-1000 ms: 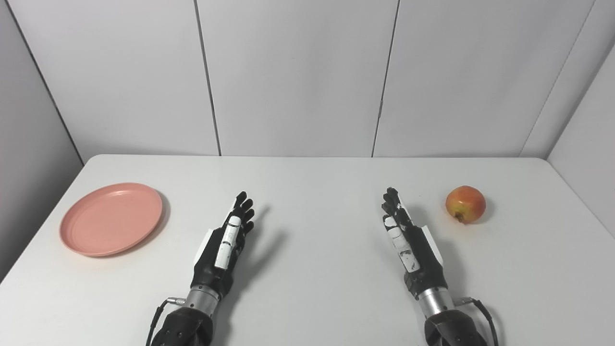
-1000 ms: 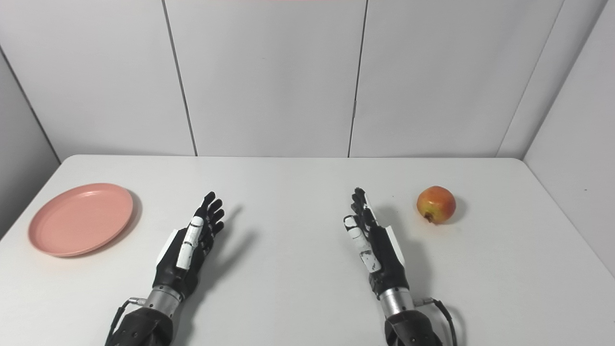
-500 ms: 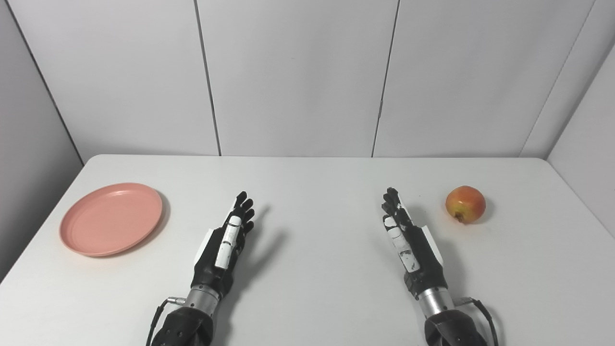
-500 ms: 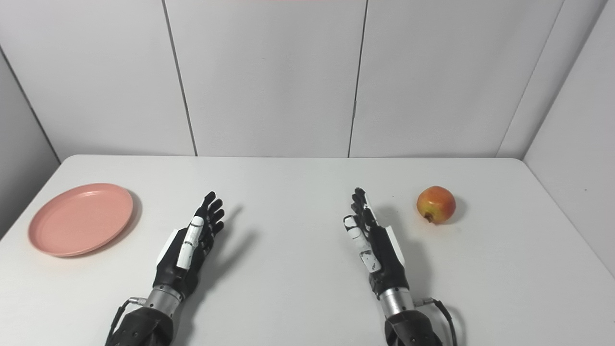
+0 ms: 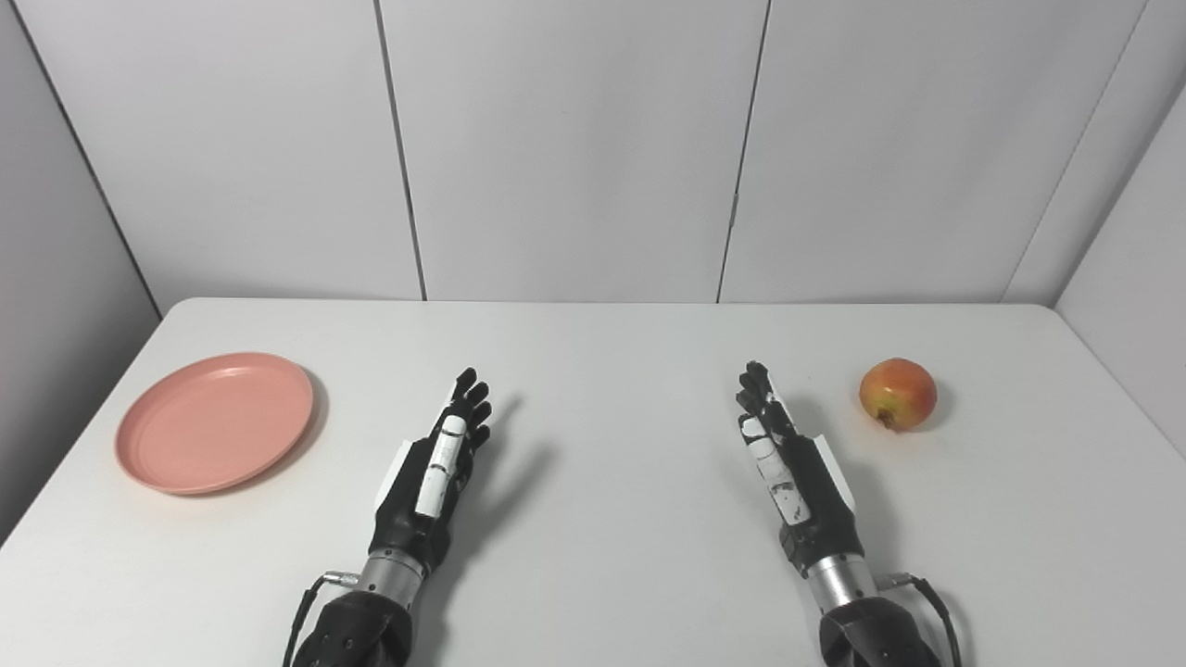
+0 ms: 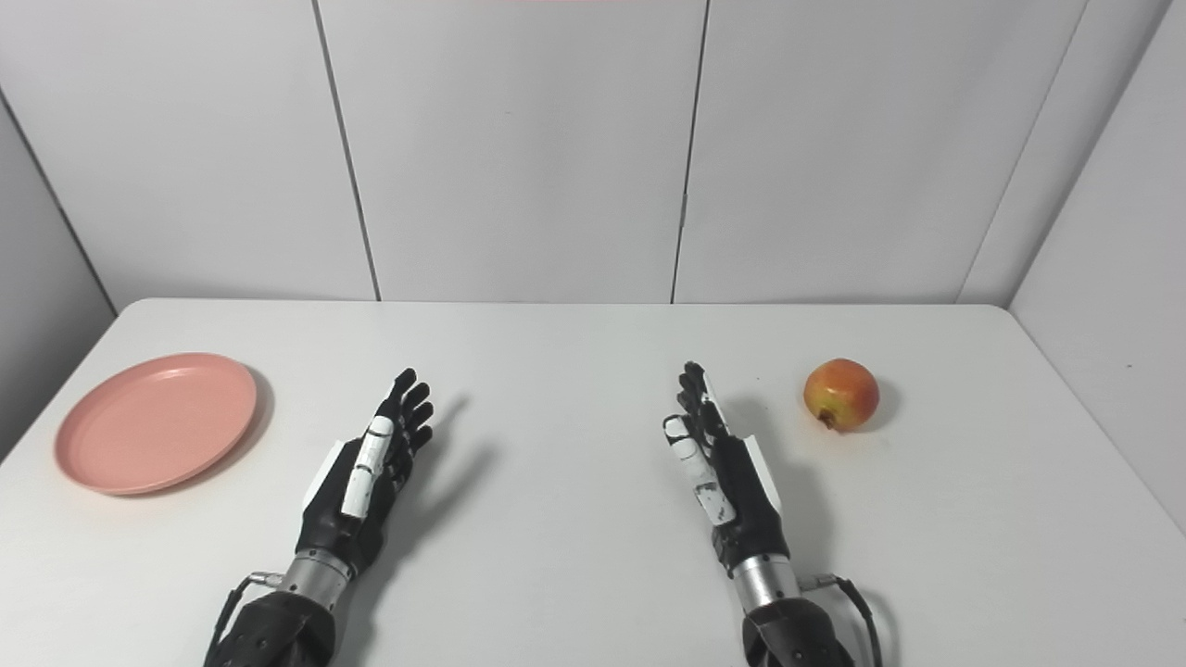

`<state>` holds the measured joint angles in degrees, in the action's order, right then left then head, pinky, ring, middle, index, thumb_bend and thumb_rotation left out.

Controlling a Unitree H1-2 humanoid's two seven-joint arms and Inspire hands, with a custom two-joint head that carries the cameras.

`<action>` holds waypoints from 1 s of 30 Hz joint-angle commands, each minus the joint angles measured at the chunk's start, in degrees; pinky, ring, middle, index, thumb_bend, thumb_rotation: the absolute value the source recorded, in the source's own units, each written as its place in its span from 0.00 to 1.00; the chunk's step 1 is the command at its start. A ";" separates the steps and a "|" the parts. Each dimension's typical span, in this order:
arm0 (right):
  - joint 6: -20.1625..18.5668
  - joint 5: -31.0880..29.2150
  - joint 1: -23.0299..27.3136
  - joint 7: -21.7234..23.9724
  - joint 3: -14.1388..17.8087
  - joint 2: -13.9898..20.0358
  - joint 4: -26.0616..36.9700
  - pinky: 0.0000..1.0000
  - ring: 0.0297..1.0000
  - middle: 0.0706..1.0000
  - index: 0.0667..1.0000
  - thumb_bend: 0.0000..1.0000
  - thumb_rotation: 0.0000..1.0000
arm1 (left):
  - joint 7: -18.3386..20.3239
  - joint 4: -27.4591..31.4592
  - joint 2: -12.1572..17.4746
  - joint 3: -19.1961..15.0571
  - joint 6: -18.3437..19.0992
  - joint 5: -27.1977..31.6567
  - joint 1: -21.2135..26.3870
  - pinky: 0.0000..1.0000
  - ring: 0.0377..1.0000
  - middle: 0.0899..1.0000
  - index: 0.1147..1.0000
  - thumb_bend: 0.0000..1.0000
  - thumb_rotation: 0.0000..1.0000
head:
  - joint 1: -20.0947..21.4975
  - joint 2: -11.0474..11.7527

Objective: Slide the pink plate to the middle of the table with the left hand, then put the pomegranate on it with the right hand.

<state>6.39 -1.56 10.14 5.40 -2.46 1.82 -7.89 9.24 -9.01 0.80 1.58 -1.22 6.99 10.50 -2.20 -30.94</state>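
A round pink plate (image 5: pixel 214 421) lies flat on the white table (image 5: pixel 611 371) near its left edge. A red-and-yellow pomegranate (image 5: pixel 897 393) rests on the table at the right. My left hand (image 5: pixel 434 468) is open, fingers stretched forward, just above the table to the right of the plate and well apart from it. On the other side, my right hand (image 5: pixel 786 463) is open too, fingers straight, left of the pomegranate and not touching it. Neither hand holds anything.
Grey panel walls (image 5: pixel 574 148) close the table at the back and on both sides. The table's left edge (image 5: pixel 56 482) runs close beside the plate. A cable (image 5: pixel 936 602) loops at my right wrist.
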 commanded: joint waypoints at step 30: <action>5.10 -7.95 -2.52 7.10 2.94 6.69 -2.78 1.00 1.00 1.00 1.00 0.50 1.00 | -8.13 -12.78 -6.31 3.31 -10.68 -9.40 3.44 1.00 1.00 1.00 1.00 0.57 1.00 | -19.41 8.83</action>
<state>11.90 -9.23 9.47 12.32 0.34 8.60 -9.56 1.32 -18.90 -5.24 4.93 -10.17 -2.61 15.98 -21.53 -22.06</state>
